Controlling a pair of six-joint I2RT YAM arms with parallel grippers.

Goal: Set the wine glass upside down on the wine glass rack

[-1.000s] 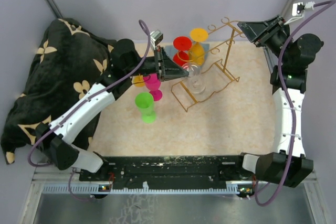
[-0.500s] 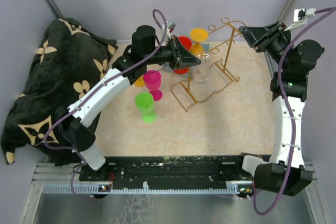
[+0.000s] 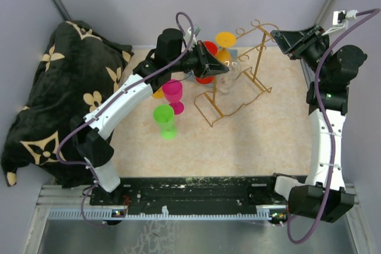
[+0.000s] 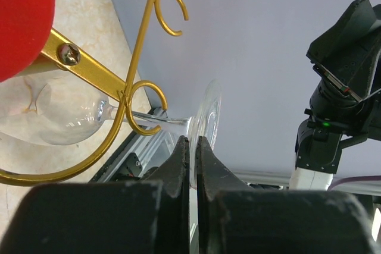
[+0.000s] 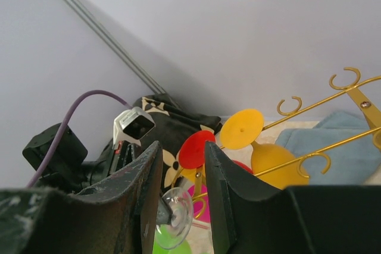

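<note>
clear wine glass [image 4: 83, 120] is upside down, stem crossing a curled loop of the gold wine glass rack [image 4: 95, 72], bowl out beyond the fingertips. left gripper [image 4: 191, 144] pinches the foot's rim. right gripper [image 5: 181, 156] hangs spread, nothing between, rack ahead of it.

The clear wine glass [image 4: 65, 120] is upside down, its stem inside a curled loop of the gold wire rack [image 4: 89, 71], far centre.
</note>
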